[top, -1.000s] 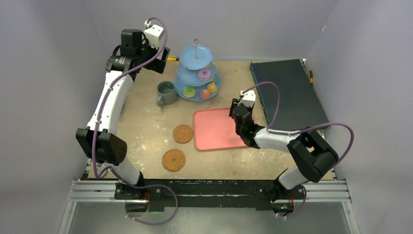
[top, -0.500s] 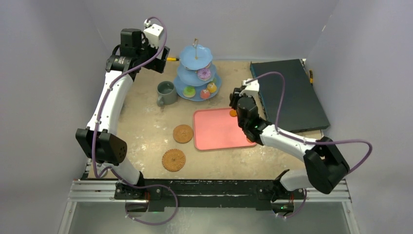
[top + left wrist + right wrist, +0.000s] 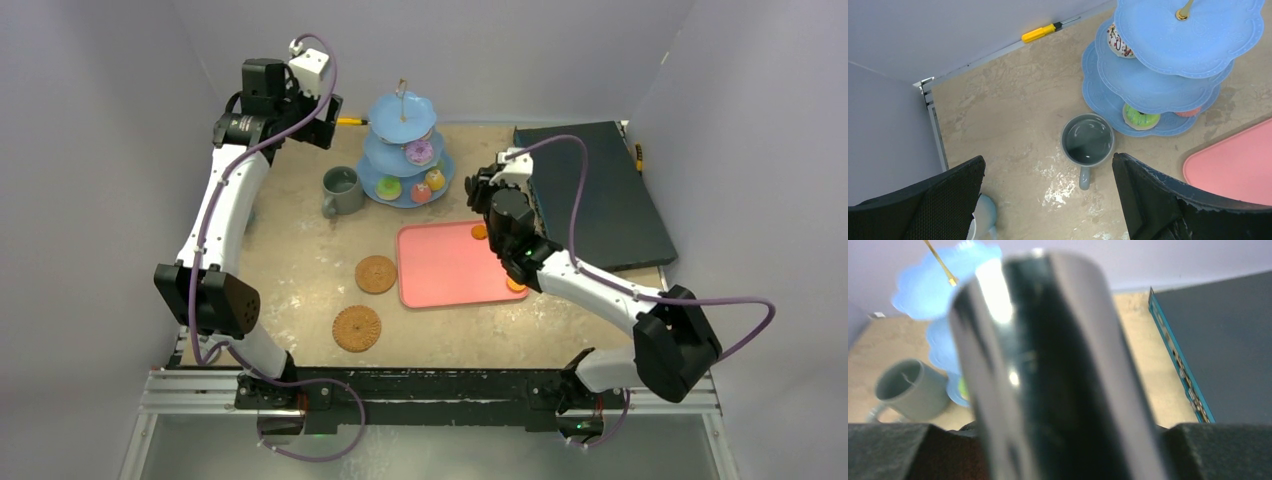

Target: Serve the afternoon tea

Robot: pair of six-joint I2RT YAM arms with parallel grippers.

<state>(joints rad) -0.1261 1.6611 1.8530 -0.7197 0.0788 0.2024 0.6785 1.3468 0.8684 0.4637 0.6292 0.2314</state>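
Over the last second the right arm had swung off the pink tray (image 3: 440, 270) toward the far edge, bringing the right gripper (image 3: 480, 195) close to the blue three-tier stand (image 3: 403, 150), while the left arm barely shifted at the far-left corner. The right wrist view showed the fingers clamped on a shiny silver tool, seemingly the tongs (image 3: 1058, 365); whether these carried a treat could not be told. An orange treat (image 3: 480, 231) lay on the tray, and several doughnuts (image 3: 418, 151) sat on the stand's lower tiers. The left gripper (image 3: 1048, 165) hung with jaws wide apart above the grey-green mug (image 3: 1087, 141), which stood just beside the stand; a blue-and-white mug (image 3: 982, 216) peeked out nearer the left edge. Both coasters (image 3: 376, 274) lay bare toward the near edge. Stocking the stand seemed the step in hand; next the tongs would need lining up over a free tier, or returning to the tray for a treat
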